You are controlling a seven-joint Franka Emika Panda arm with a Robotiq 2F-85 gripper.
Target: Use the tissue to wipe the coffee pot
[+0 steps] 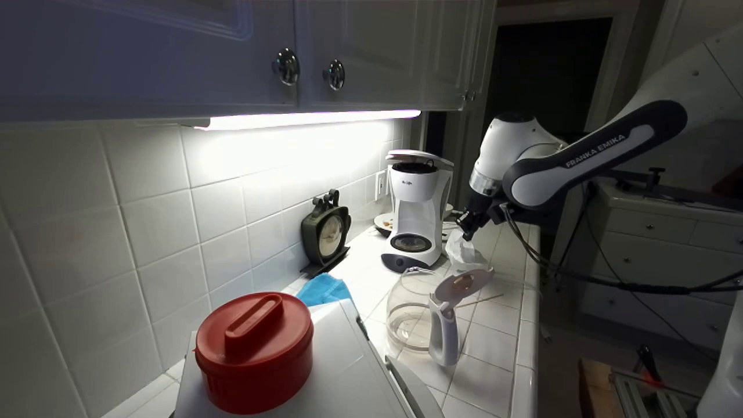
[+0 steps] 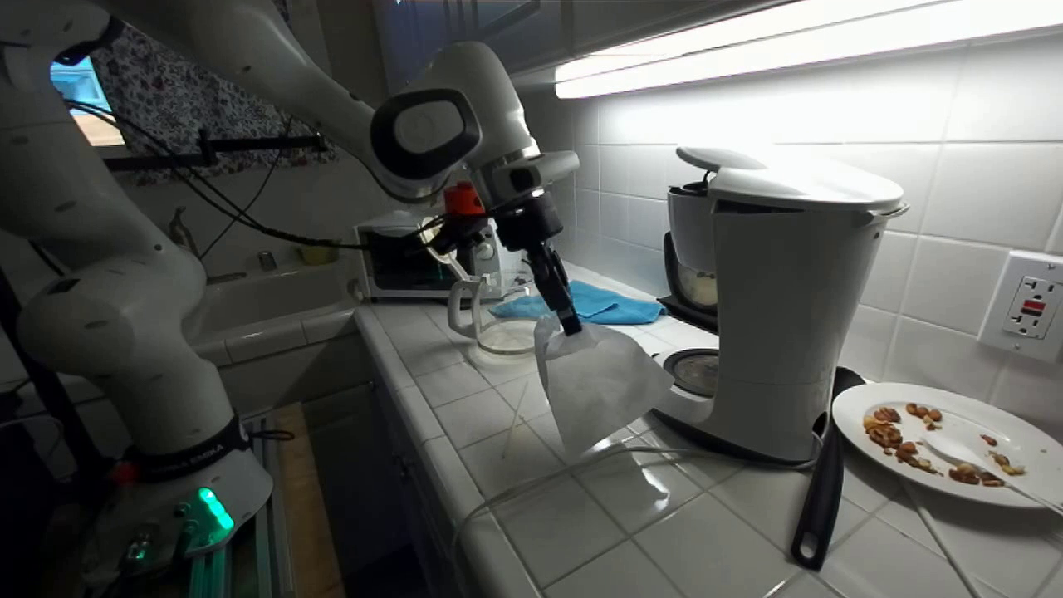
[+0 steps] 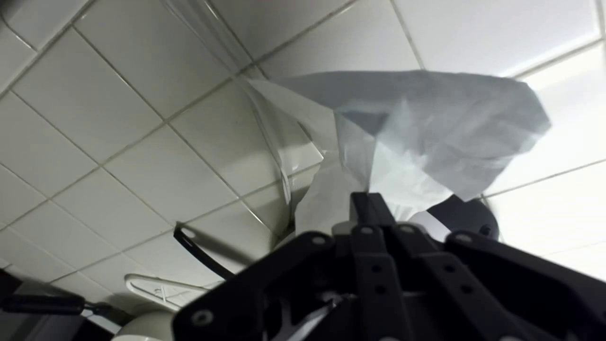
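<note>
1. The black two-fingered gripper [image 2: 570,328] is pressing its jaws together, pinching the thin, crumpled whitish paper tissue [image 2: 604,386] between its tips.
2. The tissue is hanging directly below the gripper; whether its lower edge is touching the white tiled desk [image 2: 473,415], I cannot tell.
3. The round clear glass coffee pot [image 1: 400,322], with its white side handle and tilted-up white lid, is standing upright on the desk, apart from the gripper; in an exterior view it is showing lower and nearer the camera than the gripper.
4. The white-and-black coffee machine [image 2: 789,332] is standing near the gripper, on the wall side, its top lid tilting up.
5. The bright blue cloth [image 2: 610,303] is lying on the desk beyond the gripper in an exterior view.
6. The round red lidded container [image 1: 255,360] is sitting on a white boxy appliance [image 1: 342,360], farther from the gripper than the coffee pot.
7. The white plate [image 2: 1030,432] is resting across the coffee machine from the gripper, carrying brown food pieces [image 2: 884,433] and a white spoon [image 2: 959,454].
</note>
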